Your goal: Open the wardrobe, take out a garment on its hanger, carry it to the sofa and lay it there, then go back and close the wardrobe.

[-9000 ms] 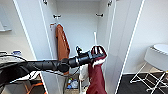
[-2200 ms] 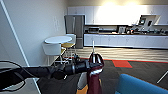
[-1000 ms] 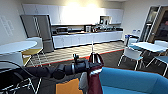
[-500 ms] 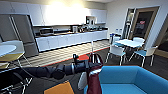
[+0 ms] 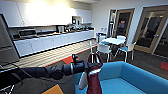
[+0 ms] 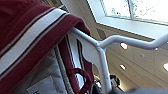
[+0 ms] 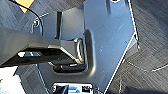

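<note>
One garment (image 5: 94,75) hangs from the left gripper (image 5: 90,65) in the head view, and the scene behind it has swung: half a second ago the sofa (image 5: 135,80) showed farther right in the picture, now its rounded back and seat spread just beyond the jacket. I judge that the camera has turned with the robot — the carrying leg looks nearly done, with laying down and closing the wardrobe left. The left arm reaches in level, the maroon body and one white sleeve dangling against the sofa's near arm. Beyond the sofa stand a white table (image 5: 112,40) and white chairs (image 5: 104,48), well apart from it; farther off, a kitchen counter (image 5: 50,41). Nothing stands between jacket and seat, though the sofa's near arm could catch the hem.

From the left wrist, the striped collar lies over the hanger (image 6: 100,50), its white bar and stem crossing in front of a bright ceiling. The fingers themselves I cannot make out; the hold is clear only from the hanging load.

From the right wrist, dark carpet (image 7: 150,37) lies below; that gripper is spread.
</note>
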`<state>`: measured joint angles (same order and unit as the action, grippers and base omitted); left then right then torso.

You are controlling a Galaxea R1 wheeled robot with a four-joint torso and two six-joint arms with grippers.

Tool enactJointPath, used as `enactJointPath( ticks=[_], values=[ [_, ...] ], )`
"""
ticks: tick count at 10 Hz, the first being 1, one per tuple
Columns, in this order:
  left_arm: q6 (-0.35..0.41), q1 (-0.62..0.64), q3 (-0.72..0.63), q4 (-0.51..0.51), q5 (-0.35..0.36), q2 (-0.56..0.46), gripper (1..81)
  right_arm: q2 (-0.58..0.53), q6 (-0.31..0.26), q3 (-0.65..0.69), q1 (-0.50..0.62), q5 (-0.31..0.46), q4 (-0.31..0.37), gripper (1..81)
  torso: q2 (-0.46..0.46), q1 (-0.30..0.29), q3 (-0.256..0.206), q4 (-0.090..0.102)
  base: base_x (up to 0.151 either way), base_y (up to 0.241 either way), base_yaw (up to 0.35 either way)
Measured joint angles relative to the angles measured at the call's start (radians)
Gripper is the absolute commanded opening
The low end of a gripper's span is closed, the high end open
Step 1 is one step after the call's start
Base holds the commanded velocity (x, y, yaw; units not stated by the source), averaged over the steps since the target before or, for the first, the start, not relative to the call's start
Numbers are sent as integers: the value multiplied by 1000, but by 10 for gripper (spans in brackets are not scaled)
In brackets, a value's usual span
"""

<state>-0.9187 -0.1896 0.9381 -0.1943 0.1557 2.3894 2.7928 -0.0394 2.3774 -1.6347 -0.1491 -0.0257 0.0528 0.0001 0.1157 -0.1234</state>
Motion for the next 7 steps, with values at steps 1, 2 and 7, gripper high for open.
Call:
enactJointPath(
  ticks=[1,2,7],
  values=[
    [0,0,-1,0,0,-1,10,0,0,0,0,0,0,811,0,0,0,0,0,0,-379],
    [0,0,-1,-1,0,-2,10,1,0,0,0,0,0,811,0,0,0,0,0,0,-379],
    [0,0,-1,-5,0,-7,10,16,0,21,0,-1,-1,811,0,0,0,0,0,0,-379]
  ],
)
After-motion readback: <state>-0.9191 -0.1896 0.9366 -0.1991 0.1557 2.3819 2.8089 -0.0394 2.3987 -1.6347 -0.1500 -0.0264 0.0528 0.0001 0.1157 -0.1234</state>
